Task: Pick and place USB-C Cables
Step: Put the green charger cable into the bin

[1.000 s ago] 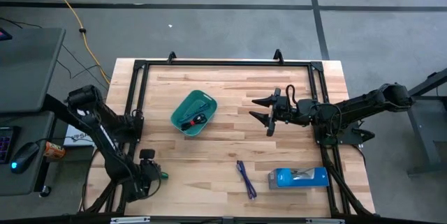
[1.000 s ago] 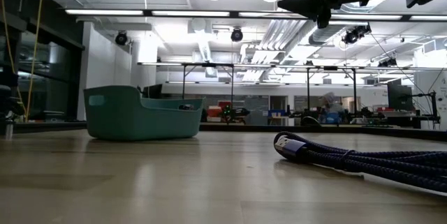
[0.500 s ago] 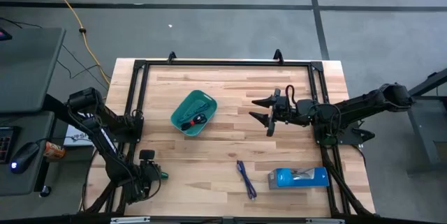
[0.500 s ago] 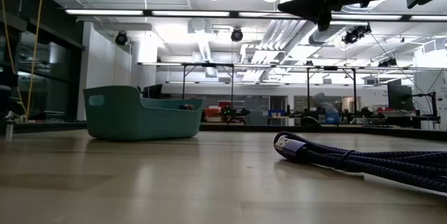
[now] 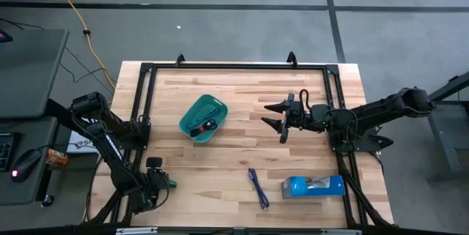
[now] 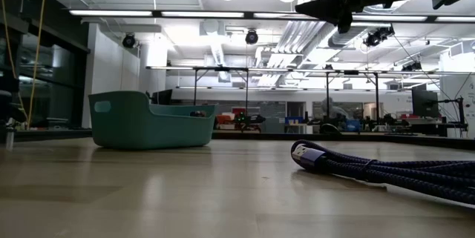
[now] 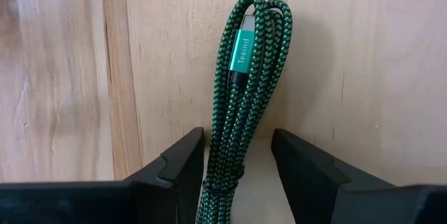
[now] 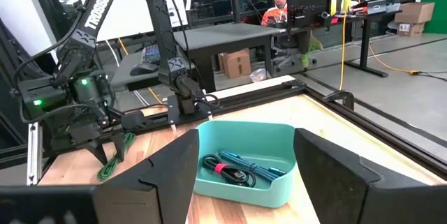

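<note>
Cables: four, scattered. Tabletop [image 5: 220, 169] fills mid frame of the high view. Teal tray [image 5: 204, 118] sits left of centre, already holding a light blue cable [image 8: 244, 162] plus a dark cable with a red band; likely the drop spot. Blue box [image 5: 313, 186] lies lower right, not a task item. Right hand [image 5: 282, 118] hovers right of centre, fingers spread, empty, facing the tray; probably waiting. Left hand [image 5: 163, 183] is at lower left, low over the tabletop edge. Purple cable [image 5: 257, 187] lies lower centre, loose, well apart from both hands. Green cable [image 7: 244, 98] lies between the left fingers [image 7: 178, 168], which are parted either side, not clamped; looks lined up for a grasp.
</note>
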You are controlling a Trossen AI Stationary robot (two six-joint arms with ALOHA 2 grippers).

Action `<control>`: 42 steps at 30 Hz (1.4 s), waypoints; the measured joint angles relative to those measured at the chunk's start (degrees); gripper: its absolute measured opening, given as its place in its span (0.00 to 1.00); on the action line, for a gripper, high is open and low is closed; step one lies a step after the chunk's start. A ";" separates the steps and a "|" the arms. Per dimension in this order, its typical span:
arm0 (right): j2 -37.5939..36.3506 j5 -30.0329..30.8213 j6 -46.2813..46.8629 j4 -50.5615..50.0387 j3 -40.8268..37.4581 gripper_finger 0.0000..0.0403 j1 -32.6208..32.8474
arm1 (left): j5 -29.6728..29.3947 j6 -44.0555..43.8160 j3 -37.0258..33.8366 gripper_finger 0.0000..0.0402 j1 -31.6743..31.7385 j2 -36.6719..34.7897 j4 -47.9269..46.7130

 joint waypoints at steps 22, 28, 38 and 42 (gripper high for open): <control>0.00 -0.01 0.00 -0.39 0.00 0.56 0.01 | 0.59 4.63 0.02 0.01 0.00 -0.04 0.37; 0.00 0.14 -0.14 -0.39 0.00 0.56 0.01 | 0.76 6.96 0.52 0.01 1.45 -0.62 0.67; 0.02 1.50 -0.22 -0.44 0.00 0.56 0.00 | -12.97 34.73 7.54 0.00 15.60 -3.20 3.82; 0.02 1.49 -0.22 -0.59 0.00 0.56 0.00 | -14.41 50.16 8.44 0.00 23.50 -3.30 13.11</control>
